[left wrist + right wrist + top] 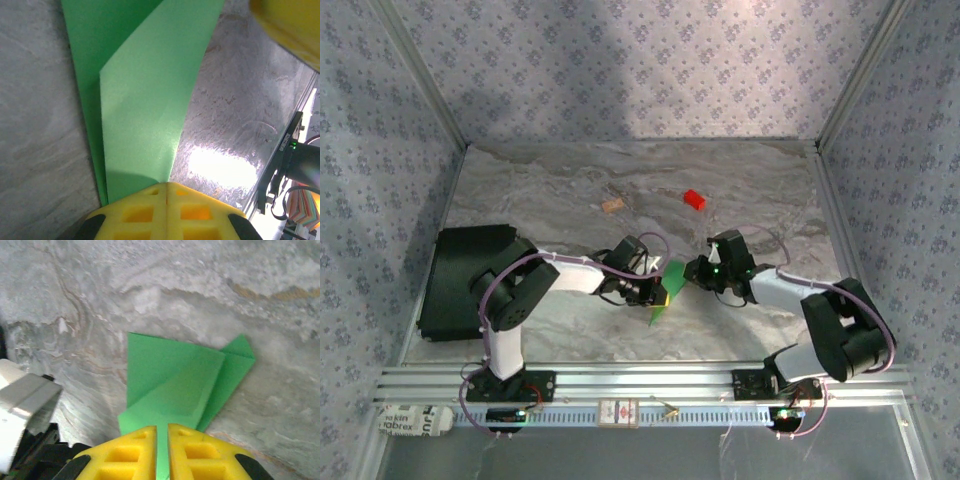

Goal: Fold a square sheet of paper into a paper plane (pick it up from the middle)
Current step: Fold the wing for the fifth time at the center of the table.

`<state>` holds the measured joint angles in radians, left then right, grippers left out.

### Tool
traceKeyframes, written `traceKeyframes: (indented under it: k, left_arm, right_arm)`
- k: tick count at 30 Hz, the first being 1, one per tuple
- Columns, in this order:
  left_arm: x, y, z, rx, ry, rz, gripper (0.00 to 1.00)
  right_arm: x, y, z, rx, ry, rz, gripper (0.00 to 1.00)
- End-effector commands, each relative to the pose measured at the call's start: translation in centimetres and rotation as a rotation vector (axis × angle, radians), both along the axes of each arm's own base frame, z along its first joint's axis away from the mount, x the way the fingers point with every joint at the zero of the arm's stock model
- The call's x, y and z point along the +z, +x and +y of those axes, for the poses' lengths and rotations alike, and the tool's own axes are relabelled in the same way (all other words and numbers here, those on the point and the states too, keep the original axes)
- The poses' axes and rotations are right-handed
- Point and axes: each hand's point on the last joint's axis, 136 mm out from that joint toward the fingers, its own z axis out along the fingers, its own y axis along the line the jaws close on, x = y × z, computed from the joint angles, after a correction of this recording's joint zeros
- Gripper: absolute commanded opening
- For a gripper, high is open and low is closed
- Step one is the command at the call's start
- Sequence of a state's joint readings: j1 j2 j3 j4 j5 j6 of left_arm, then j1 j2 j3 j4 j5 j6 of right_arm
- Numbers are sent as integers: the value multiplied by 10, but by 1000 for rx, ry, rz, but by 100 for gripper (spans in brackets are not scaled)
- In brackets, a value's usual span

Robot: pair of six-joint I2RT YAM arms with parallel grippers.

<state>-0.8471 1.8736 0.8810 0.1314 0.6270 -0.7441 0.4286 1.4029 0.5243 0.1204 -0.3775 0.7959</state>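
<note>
Currently, work in progress, entered as follows.

**Paper** point(170, 375): one piece, green, at mid-frame in the top view, between the two arms. Whether it rests on the counter point(570, 180) or hangs just above it cannot be told.

**Progress:**
- Done: the outline is not a square. Several layers overlap along creased edges. One pointed corner lies toward the right of the right wrist view.
- Left to do: no narrow dart with a centre crease shows yet. By my judgement the opening folds are made, while the narrowing folds and wings are not.

**End effectors:** two.
- Left end effector point(166, 192): yellow fingers pressed together, clamped on the paper's edge at the bottom of the left wrist view.
- Right end effector point(161, 432): fingers nearly together, with a thin green strip in the slit. It is not clamped on the paper.

**Other items:**
- Red block point(694, 199): one, above centre in the top view, well apart from the paper.
- Tan piece point(613, 205): one, left of the block.
- Black tray point(460, 280): one, at the left side.
</note>
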Motion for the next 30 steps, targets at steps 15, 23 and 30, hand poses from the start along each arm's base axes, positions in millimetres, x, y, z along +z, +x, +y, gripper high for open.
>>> traceKeyframes:
  k: [15, 23, 30]
  left_arm:
    - [-32, -18, 27, 19, 119, 84, 0]
    - [-41, -24, 31, 10, 134, 123, 0]
    - [-44, -26, 31, 7, 138, 138, 0]
  right_arm:
    - [-48, -2, 14, -14, -64, 82, 13]
    - [-47, 9, -7, -62, -43, 79, 14]
    - [-43, 22, -23, -103, -54, 80, 14]
